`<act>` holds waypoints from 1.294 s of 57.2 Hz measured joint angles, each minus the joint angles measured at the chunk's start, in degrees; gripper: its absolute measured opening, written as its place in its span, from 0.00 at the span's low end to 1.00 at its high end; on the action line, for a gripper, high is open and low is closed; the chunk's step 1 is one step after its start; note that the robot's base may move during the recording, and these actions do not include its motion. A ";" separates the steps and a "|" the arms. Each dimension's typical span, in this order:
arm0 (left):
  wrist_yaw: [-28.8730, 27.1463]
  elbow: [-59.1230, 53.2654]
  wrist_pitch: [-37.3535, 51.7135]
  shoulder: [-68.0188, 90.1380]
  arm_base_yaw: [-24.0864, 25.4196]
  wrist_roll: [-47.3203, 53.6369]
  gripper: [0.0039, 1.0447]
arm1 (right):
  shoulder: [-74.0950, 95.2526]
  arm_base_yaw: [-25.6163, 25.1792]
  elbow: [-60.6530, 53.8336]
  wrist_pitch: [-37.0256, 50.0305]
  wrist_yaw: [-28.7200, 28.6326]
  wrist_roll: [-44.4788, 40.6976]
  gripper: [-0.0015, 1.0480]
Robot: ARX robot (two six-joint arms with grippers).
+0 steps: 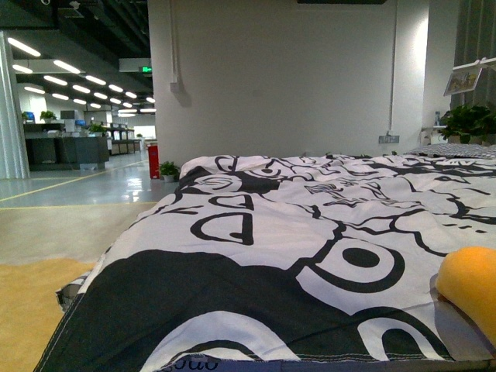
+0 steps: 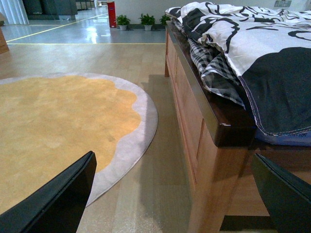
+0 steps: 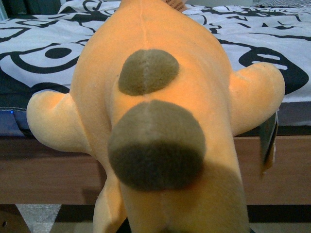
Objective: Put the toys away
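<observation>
My left claw [image 2: 172, 160] is spread wide: its two dark fingers [image 2: 58, 199] sit far apart with nothing between them. It hangs low beside the bed. Under it and off toward its left finger lies a round yellow rug [image 2: 58, 121] with a pale grey border on the wooden floor [image 2: 160, 194]. Straight ahead of the claw, nearer its right finger, stands the corner of the wooden bed frame [image 2: 214, 145]. A black-and-white patterned duvet [image 2: 272, 73] spills over that corner, with a checked sheet [image 2: 214, 68] bunched beneath it. Far ahead of the claw, along the wall, are small potted plants [image 2: 147, 20] and a red stand [image 2: 112, 13].

From my body camera the duvet covers the whole bed, and the orange-yellow plush animal [image 1: 469, 287] shows at its near right corner, on my right arm's side.

My right claw's camera is filled by that plush, very close. Two olive-brown nubs [image 3: 155, 150] face the camera. A stubby limb [image 3: 51, 121] sticks out on either side, and the body hangs from the claw in the air, in front of the near edge of the bed. My right claw is pinching the toy.
</observation>
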 joint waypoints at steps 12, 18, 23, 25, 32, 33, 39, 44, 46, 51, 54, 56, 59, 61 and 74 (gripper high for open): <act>0.00 0.00 0.00 0.00 0.00 0.00 0.94 | 0.00 0.00 0.00 0.00 0.00 0.00 0.07; -0.26 0.00 0.00 0.00 0.04 -0.02 0.94 | 0.00 0.11 0.00 0.00 -0.39 0.00 0.07; -0.33 0.00 0.00 0.00 0.04 0.00 0.94 | -0.02 0.22 0.00 0.00 -0.44 -0.02 0.07; -0.28 0.00 0.00 0.02 0.04 -0.02 0.94 | -0.02 0.22 0.00 0.00 -0.22 -0.02 0.07; 0.02 0.00 0.00 0.04 0.02 0.00 0.94 | -0.11 0.20 0.00 0.02 0.35 -0.02 0.07; 0.02 0.00 0.00 0.04 0.02 0.00 0.94 | -0.11 0.20 0.00 0.02 0.39 -0.02 0.07; 0.00 0.00 0.00 0.02 0.00 0.00 0.94 | -0.11 0.20 0.00 0.02 0.31 -0.02 0.07; -0.02 0.00 0.00 0.02 0.00 0.00 0.94 | -0.11 0.22 0.00 0.02 0.13 -0.02 0.07; -0.07 0.00 0.00 0.02 0.00 -0.02 0.94 | -0.11 0.22 0.00 0.02 0.13 -0.02 0.07; -0.02 0.00 0.00 0.02 0.00 0.00 0.94 | -0.11 0.22 0.00 0.02 0.20 -0.02 0.07; 0.00 0.00 0.00 0.00 0.00 0.00 0.94 | -0.11 0.22 0.00 0.02 0.17 -0.02 0.07; -0.07 0.00 0.00 0.02 0.00 -0.02 0.94 | -0.13 0.22 0.00 0.02 0.17 -0.02 0.07; 0.07 0.00 0.00 0.02 0.00 0.00 0.94 | -0.13 0.22 0.00 0.02 0.17 -0.02 0.07; 0.02 0.00 0.00 0.02 0.00 -0.02 0.94 | -0.11 0.22 0.00 0.02 0.22 -0.02 0.07; -0.07 0.00 0.00 0.02 0.00 -0.02 0.94 | -0.15 0.22 0.00 0.02 0.20 -0.02 0.07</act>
